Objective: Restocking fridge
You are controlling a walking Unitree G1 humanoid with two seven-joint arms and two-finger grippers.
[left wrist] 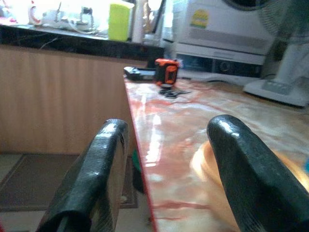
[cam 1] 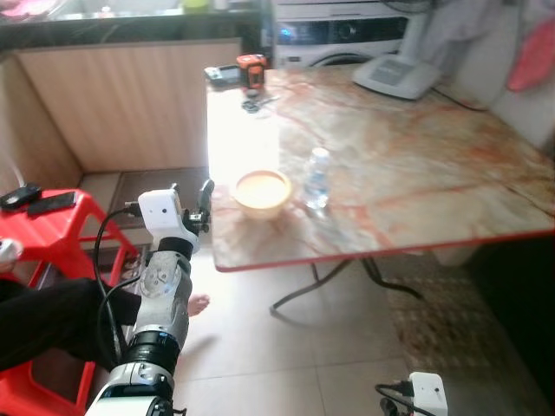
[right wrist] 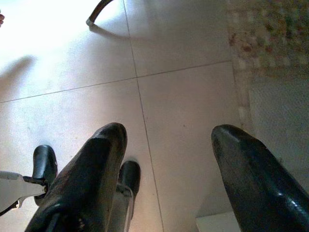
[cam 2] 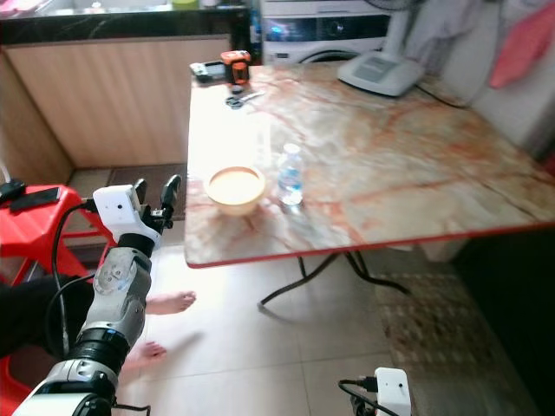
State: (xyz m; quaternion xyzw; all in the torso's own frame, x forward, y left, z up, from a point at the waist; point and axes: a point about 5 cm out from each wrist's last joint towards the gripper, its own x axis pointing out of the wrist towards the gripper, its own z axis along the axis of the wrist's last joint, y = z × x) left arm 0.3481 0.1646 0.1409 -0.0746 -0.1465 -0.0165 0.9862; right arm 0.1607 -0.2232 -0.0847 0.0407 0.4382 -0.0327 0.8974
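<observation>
A clear water bottle (cam 1: 317,180) stands upright on the marble-pattern table (cam 1: 416,165), near its front left corner. Just left of the bottle sits a pale orange bowl (cam 1: 262,191). My left gripper (cam 1: 192,202) is raised beside the table's left edge, open and holding nothing, a short way left of the bowl. In the left wrist view its fingers (left wrist: 104,159) frame the table edge, with the bowl (left wrist: 212,169) blurred behind the other finger. My right gripper (right wrist: 169,135) hangs low, open, over the tiled floor (right wrist: 183,96).
A red stool (cam 1: 52,227) with dark phones stands at the left. A person's leg (cam 1: 52,316) and bare foot (cam 1: 198,303) lie beside my left arm. At the table's far end are an orange tape measure (cam 1: 251,68), scissors (cam 1: 253,104) and a fan base (cam 1: 397,76). A rug (cam 1: 434,321) lies under the table.
</observation>
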